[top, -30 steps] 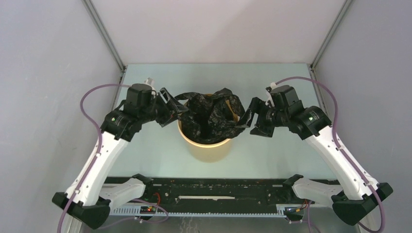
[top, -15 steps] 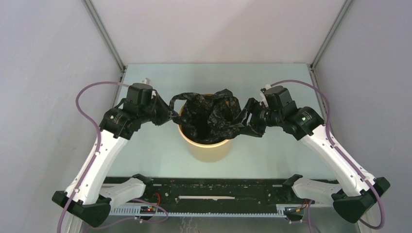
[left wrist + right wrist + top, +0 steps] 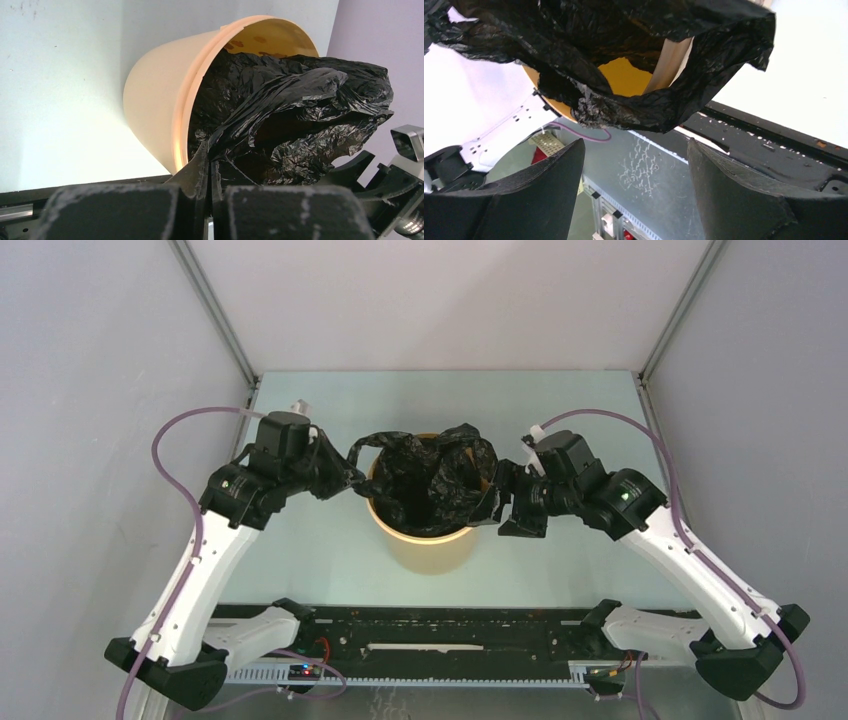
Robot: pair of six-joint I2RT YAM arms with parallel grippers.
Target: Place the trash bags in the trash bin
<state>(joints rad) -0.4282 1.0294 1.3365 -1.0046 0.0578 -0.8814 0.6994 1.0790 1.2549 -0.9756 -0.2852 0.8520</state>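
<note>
The trash bag (image 3: 432, 475) is one crinkled, glossy black sheet, spread over the mouth of the beige trash bin (image 3: 425, 548) and partly sunk inside it. Its left edge reaches over the bin's left rim, where my left gripper (image 3: 350, 478) is shut on it. In the left wrist view the closed jaws pinch the trash bag (image 3: 300, 100) beside the trash bin (image 3: 155, 95), and the left gripper (image 3: 209, 162) shows no gap. My right gripper (image 3: 500, 508) stands open by the bin's right side. The right gripper (image 3: 635, 150) holds nothing, and the trash bag (image 3: 624, 45) hangs just above its fingers.
A black rail (image 3: 430, 625) with the arm bases runs along the near table edge. Grey walls and metal frame posts (image 3: 215, 315) close in the left, right and back. Purple cables (image 3: 170, 455) loop beside each arm.
My left gripper has closed on the bag's left edge at the bin's rim. My right gripper, still open, has moved left and nearer, along the bin's right side.
</note>
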